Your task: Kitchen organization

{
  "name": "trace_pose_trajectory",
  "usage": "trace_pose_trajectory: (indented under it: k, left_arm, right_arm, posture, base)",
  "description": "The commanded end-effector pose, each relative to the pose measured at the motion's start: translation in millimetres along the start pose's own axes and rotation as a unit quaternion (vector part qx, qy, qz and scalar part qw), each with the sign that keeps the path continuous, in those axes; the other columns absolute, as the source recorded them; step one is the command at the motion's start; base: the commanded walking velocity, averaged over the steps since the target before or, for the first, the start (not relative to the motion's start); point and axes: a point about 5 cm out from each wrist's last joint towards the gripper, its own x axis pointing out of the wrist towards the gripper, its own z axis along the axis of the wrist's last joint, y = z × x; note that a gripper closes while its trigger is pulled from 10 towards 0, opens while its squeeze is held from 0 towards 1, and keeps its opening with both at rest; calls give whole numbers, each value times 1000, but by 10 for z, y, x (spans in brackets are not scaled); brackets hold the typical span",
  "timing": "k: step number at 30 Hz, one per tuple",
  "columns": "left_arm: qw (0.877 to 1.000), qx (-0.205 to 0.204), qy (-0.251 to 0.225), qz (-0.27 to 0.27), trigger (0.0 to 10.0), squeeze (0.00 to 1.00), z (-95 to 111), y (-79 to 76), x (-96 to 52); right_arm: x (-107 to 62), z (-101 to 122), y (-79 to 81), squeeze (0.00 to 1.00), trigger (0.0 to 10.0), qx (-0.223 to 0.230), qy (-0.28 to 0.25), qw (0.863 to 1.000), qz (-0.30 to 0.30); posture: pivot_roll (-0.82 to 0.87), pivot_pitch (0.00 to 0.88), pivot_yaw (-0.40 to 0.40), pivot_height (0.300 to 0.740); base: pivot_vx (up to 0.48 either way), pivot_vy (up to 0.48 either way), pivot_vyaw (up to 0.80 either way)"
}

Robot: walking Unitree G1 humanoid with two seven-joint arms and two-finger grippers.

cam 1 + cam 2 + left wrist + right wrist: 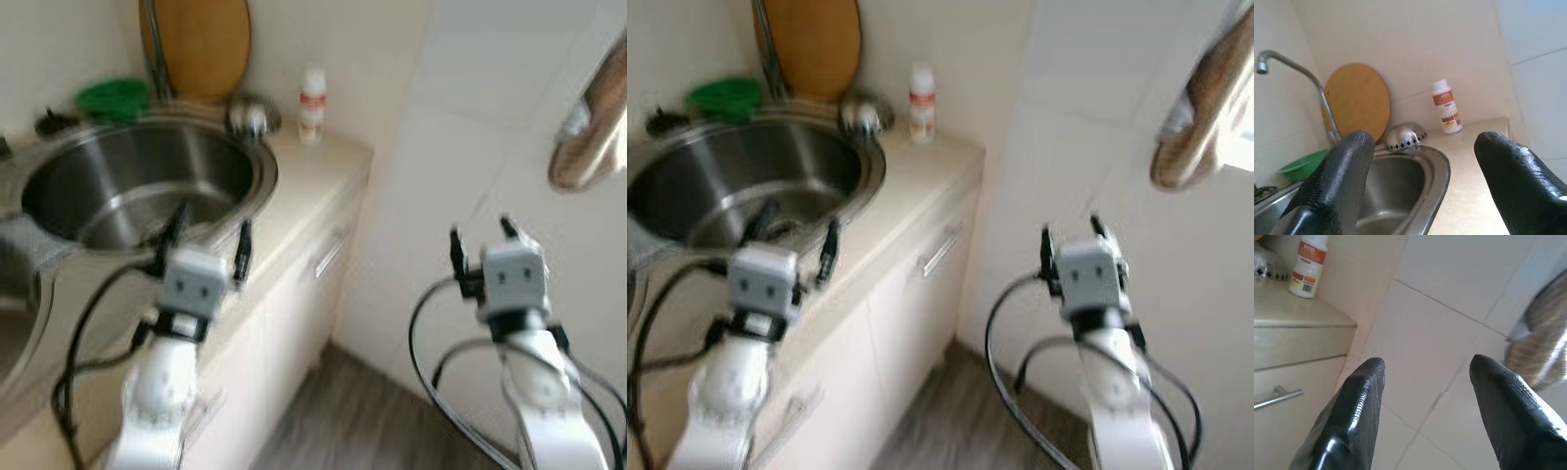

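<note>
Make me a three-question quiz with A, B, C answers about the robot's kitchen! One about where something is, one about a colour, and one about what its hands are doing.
1. Where does the white bottle stand?
A. On the counter by the wall
B. Inside the sink
C. On the floor

2. What colour is the bowl behind the sink?
A. Red
B. Green
C. Blue

3. What are the left gripper and right gripper doing?
A. Both open, holding nothing
B. Left one squeezing the bottle
C. Right one gripping the drawer handle

Answers:
1. A, it stands on the beige counter next to the round wooden board.
2. B, it is bright green.
3. A, each wrist view shows two spread fingers with nothing between them.
</note>
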Motion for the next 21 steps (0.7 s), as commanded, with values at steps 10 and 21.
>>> trace_pose_trajectory:
  k: [10, 21]
  left_arm:
    - [1000, 3, 5, 2, 10000, 0, -12, 28, -4]
    - [1000, 8, 8, 5, 10000, 0, -24, 31, -5]
  right_arm:
    - [-2, 16, 5, 0, 10000, -3, -3, 1000, 1]
    - [10, -41, -1, 0, 10000, 11, 23, 1000, 0]
  posture:
    - [66, 0, -71, 740]
    - [65, 0, -72, 740]
  base:
    - [-270, 0, 0]
    - [-73, 0, -323]
